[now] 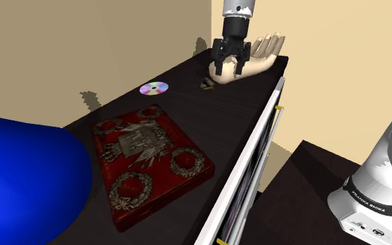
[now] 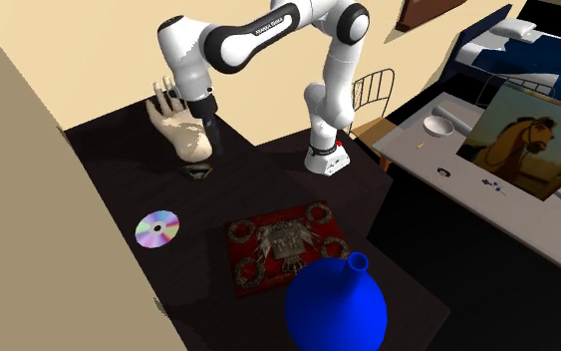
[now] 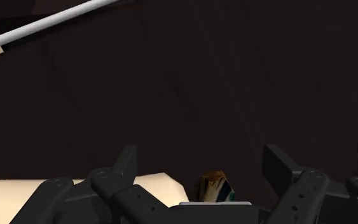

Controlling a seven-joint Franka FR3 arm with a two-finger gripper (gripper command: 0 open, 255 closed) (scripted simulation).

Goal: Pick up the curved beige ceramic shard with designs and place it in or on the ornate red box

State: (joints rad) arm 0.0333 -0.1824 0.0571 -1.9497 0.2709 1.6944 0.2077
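Note:
The shard (image 1: pixel 207 84) is a small brownish curved piece with dark markings. It lies on the dark tabletop (image 1: pixel 208 132) beside a beige hand sculpture (image 1: pixel 253 59). My gripper (image 1: pixel 227 68) hovers open just above and to the shoulder view's right of the shard (image 2: pixel 198 172), in front of the sculpture. Seen from the wrist, the shard (image 3: pixel 215 186) lies low between the spread fingers (image 3: pixel 125 162) and touches neither; the gripper (image 3: pixel 201 167) holds nothing. The ornate red box (image 1: pixel 149 156) with metal wreaths lies flat, well nearer the shoulder camera (image 2: pixel 286 244).
A shiny disc (image 1: pixel 154 88) lies to the shoulder view's left of the shard. A big blue vase (image 1: pixel 20 181) stands by the box at the shoulder view's left. The hand sculpture (image 2: pixel 178 125) stands right behind the gripper. The table's edge (image 1: pixel 257 139) runs along the shoulder view's right.

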